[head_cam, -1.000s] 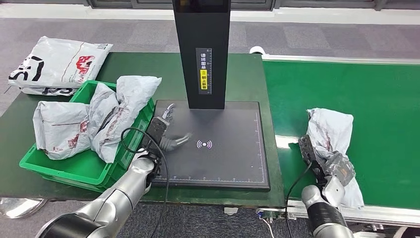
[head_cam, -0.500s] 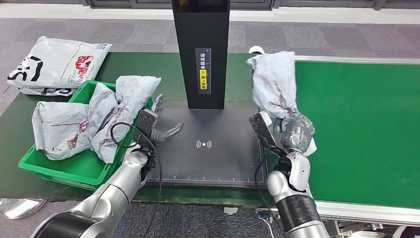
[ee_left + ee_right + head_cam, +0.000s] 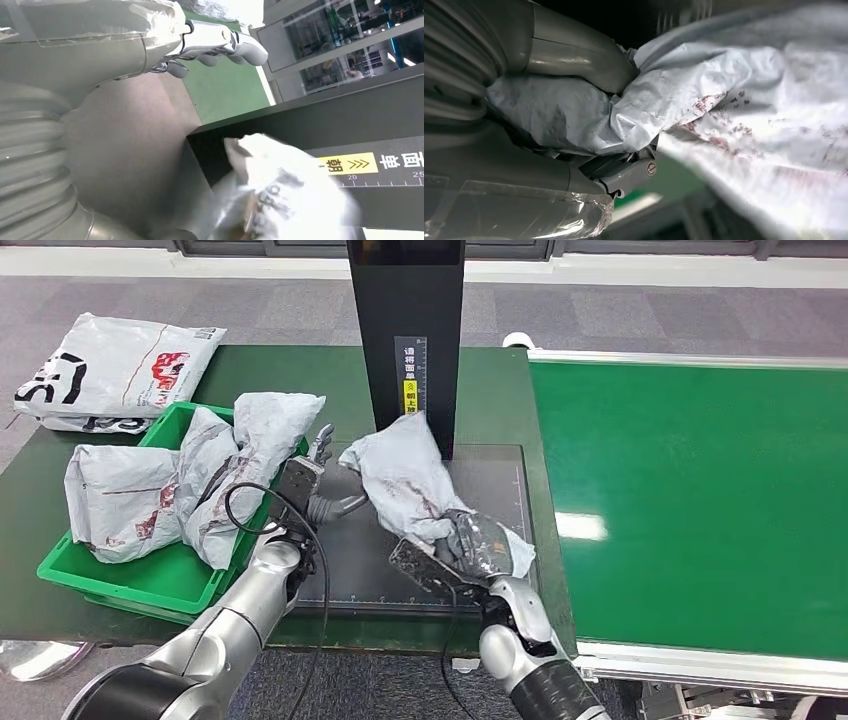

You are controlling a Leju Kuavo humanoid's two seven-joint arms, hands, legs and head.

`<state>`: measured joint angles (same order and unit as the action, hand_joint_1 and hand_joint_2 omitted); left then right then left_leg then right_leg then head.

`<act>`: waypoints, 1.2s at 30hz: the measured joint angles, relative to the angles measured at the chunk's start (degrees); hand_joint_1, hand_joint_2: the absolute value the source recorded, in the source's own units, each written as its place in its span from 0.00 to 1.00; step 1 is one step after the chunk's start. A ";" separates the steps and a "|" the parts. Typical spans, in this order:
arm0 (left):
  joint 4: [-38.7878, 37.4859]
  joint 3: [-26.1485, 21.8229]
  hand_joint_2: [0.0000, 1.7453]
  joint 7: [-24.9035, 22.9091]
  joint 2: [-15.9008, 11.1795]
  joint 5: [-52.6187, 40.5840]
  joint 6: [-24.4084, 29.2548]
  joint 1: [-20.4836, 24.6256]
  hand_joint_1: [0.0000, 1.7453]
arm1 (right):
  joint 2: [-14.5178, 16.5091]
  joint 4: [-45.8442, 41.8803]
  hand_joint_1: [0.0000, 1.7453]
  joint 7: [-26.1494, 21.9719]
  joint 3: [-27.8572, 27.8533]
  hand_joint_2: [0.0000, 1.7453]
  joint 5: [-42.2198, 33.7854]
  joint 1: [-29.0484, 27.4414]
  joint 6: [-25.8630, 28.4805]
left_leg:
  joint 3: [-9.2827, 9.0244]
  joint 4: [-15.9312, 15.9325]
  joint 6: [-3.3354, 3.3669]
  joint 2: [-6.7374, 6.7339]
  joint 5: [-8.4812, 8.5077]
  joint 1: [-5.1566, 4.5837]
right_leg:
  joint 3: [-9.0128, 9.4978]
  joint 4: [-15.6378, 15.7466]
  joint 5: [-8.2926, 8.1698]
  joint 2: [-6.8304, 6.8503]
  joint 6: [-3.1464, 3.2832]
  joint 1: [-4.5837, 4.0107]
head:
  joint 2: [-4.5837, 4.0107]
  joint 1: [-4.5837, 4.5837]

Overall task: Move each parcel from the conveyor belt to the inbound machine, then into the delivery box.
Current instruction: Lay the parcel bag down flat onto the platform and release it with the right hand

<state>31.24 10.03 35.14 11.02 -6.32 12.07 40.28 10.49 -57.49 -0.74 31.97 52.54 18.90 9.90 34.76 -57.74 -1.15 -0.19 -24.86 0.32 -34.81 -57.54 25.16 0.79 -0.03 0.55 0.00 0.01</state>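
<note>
In the head view, the right hand grips the grey parcel over the inbound machine's dark plate, close before its black column; half a second ago it was at the conveyor belt edge. The left hand stays beside the green delivery box, fingers spread, holding nothing. In the right wrist view, thumb and fingers clamp the crumpled plastic.

A dark green table bears the inbound machine, green delivery box and a white parcel

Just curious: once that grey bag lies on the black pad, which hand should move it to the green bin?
Probably the left hand: open beside the green plastic bin. The right hand grips the crumpled grey plastic parcel, farther away.
</note>
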 joint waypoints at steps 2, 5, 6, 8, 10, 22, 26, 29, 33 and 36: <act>0.03 0.00 1.00 0.17 0.02 -0.10 0.61 -0.01 0.00 | -0.08 1.05 0.00 -0.02 1.53 1.00 -1.33 0.10 -1.00 | 0.00 0.00 0.00 0.00 0.00 0.00 | 0.00 0.00 0.00 0.00 0.00 0.00 | 0.00 0.01; 0.30 0.00 1.00 0.56 -0.01 -0.31 2.27 -0.05 0.00 | -0.36 2.66 0.00 0.94 2.97 1.00 -2.49 0.51 -1.14 | 0.01 0.00 0.00 0.00 0.00 0.00 | 0.00 0.00 0.00 0.00 0.00 0.00 | 0.00 0.00; 0.50 0.00 1.00 0.63 -0.04 -0.34 2.80 -0.07 0.00 | -0.44 3.12 0.00 1.41 3.19 1.00 -2.69 0.71 -0.79 | 0.01 0.00 0.00 0.00 0.00 0.00 | 0.00 0.00 0.00 0.00 0.00 0.00 | 0.00 -0.01; 0.96 0.00 1.00 0.64 -0.11 -0.33 3.76 -0.15 0.00 | -0.56 3.80 0.00 2.28 3.34 1.00 -3.00 1.07 0.27 | 0.01 0.00 0.00 0.00 0.00 0.00 | 0.01 0.00 0.00 0.01 0.00 0.01 | 0.00 -0.01; 1.51 0.00 1.00 0.62 -0.17 -0.12 4.75 -0.33 0.00 | -0.68 4.16 0.00 3.07 3.35 1.00 -3.14 1.23 1.86 | 0.01 0.00 0.00 0.00 0.00 0.00 | 0.01 0.00 0.00 0.01 -0.01 0.01 | 0.00 -0.01; 7.41 -1.09 1.00 3.34 -0.31 3.77 9.99 -3.40 0.00 | -1.37 4.34 0.00 -2.03 1.08 1.00 -5.30 0.97 18.61 | 0.00 0.00 -0.01 0.00 -0.01 0.00 | 0.00 0.00 0.00 -0.01 0.00 0.01 | 0.00 -0.01; 9.74 -1.16 1.00 3.82 -0.22 4.48 9.62 -4.71 0.00 | -1.35 3.94 0.00 -12.82 -1.36 1.00 -14.55 0.56 25.20 | 0.00 0.00 -0.01 0.00 -0.01 -0.01 | 0.00 0.01 0.00 0.00 -0.01 0.02 | 0.00 0.00; 10.40 -1.16 1.00 3.99 0.03 4.24 7.59 -5.49 0.00 | -1.35 3.96 0.00 -22.49 -3.55 1.00 -25.05 0.31 28.01 | 0.00 0.00 -0.01 -0.01 -0.01 -0.02 | 0.00 0.01 0.00 -0.01 -0.01 0.03 | 0.00 0.00; 10.46 -1.14 1.00 4.12 0.48 3.53 5.29 -6.44 0.00 | -1.32 4.20 0.00 -29.08 -6.67 1.00 -34.16 0.30 27.18 | 0.00 -0.01 -0.01 -0.01 -0.01 -0.04 | 0.00 0.01 -0.01 -0.01 -0.01 0.04 | 0.00 -0.01; 10.43 -0.83 1.00 4.10 0.69 2.39 3.43 -6.72 0.00 | -1.18 4.37 0.00 -30.66 -8.44 1.00 -39.11 0.32 25.04 | -0.01 -0.01 -0.01 -0.01 -0.01 -0.04 | 0.00 0.01 -0.01 -0.02 -0.01 0.04 | 0.00 -0.01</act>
<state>41.67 9.21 39.23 11.72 -3.93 15.50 33.56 9.31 -53.12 -31.41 23.53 13.43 19.22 34.94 34.75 -57.75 -1.16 -0.21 -24.87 0.29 -34.81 -57.53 25.15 0.77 -0.04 0.59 0.00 0.00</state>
